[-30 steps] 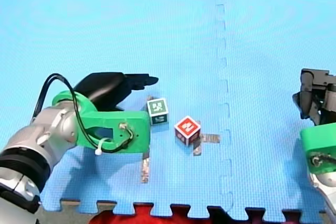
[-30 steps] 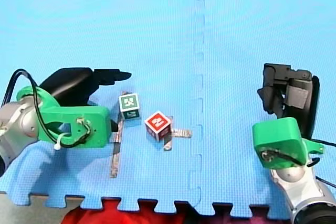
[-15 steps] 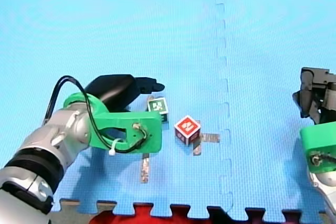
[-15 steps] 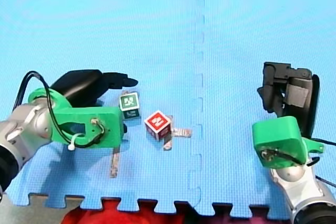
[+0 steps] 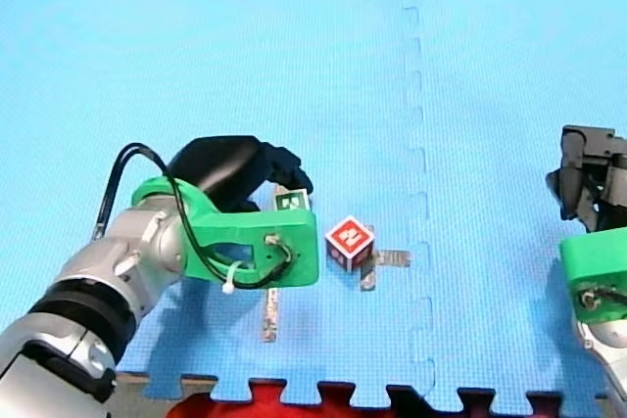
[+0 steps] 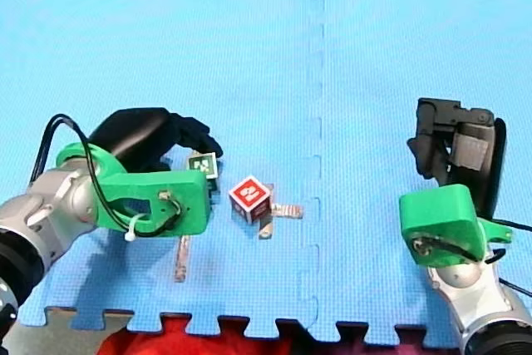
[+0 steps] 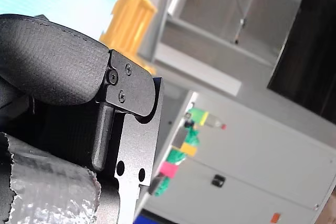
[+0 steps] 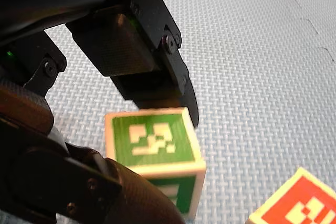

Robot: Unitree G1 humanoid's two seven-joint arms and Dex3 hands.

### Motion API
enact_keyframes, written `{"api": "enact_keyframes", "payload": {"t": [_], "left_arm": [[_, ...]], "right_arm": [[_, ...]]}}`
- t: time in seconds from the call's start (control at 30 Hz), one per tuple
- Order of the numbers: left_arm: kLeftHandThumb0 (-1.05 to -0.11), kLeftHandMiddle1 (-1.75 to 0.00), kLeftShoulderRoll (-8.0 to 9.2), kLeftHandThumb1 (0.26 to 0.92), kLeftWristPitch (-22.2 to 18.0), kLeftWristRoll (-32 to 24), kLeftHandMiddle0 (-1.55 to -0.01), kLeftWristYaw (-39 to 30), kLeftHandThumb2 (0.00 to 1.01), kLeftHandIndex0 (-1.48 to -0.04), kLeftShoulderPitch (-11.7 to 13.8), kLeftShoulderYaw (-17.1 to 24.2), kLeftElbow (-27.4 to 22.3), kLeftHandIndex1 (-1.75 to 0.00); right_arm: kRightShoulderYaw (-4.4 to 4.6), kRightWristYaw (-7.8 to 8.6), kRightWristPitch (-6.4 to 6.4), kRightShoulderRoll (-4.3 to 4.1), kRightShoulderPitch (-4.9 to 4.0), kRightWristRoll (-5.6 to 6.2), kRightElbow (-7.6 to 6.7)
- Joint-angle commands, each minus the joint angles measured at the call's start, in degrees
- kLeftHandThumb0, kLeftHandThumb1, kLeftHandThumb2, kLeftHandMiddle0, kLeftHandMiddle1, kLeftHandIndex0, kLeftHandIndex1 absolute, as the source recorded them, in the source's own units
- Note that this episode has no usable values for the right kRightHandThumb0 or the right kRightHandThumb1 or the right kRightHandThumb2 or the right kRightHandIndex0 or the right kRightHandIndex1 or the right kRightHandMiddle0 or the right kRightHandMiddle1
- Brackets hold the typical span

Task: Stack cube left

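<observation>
A blue foam mat [image 6: 249, 47] covered the work surface. Near its front edge sat a green cube [image 6: 204, 165] with a white pattern on top, and just beside it, towards the right and not touching, a red cube [image 6: 250, 198] turned at an angle. The robot's left hand [image 6: 150, 133] reached in from the left, its dark fingers [image 8: 152, 72] curled close by the green cube. Strips of silver tape [image 6: 180, 258] lay on the mat by both cubes. The right hand [image 6: 453, 149] held nothing, well apart near the mat's right edge.
</observation>
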Motion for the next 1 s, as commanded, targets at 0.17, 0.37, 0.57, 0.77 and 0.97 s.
{"api": "enact_keyframes", "payload": {"t": [0.17, 0.37, 0.57, 0.77, 0.97], "left_arm": [[-0.436, -1.75, 0.57, 0.791, -1.48, -0.16, -0.95, 0.88, 0.0, -0.96, 0.32, 0.12, 0.08, -0.81], [-0.447, -1.75, 0.56, 0.8, -1.99, 0.43, -0.95, 2.18, 0.0, -1.03, 0.22, -0.37, 0.44, -0.62], [-0.455, -1.75, 0.61, 0.806, -2.12, 1.09, -0.95, 3.15, 0.0, -1.07, 0.33, -0.8, 0.56, -0.5], [-0.459, -1.75, 0.93, 0.81, -2.28, 1.31, -0.96, 3.08, 0.0, -1.07, 0.34, -1.04, 0.32, -0.47], [-0.466, -1.75, 2.34, 0.815, -3.4, 0.63, -0.96, 0.19, 0.0, -1.11, -0.37, -0.67, -1.24, -0.39]], "right_arm": [[-0.27, -0.6, -0.4, -0.35, 0.07, -0.02, -0.21], [-0.31, -0.6, -0.45, -0.46, 0.34, 0.01, -0.44], [-0.32, -0.59, -0.37, -0.45, 0.66, 0.0, -0.81], [-0.24, -0.55, -0.17, -0.43, 0.92, -0.09, -1.07], [-0.12, -0.74, -0.31, -0.42, 0.74, -0.28, -0.51]]}}
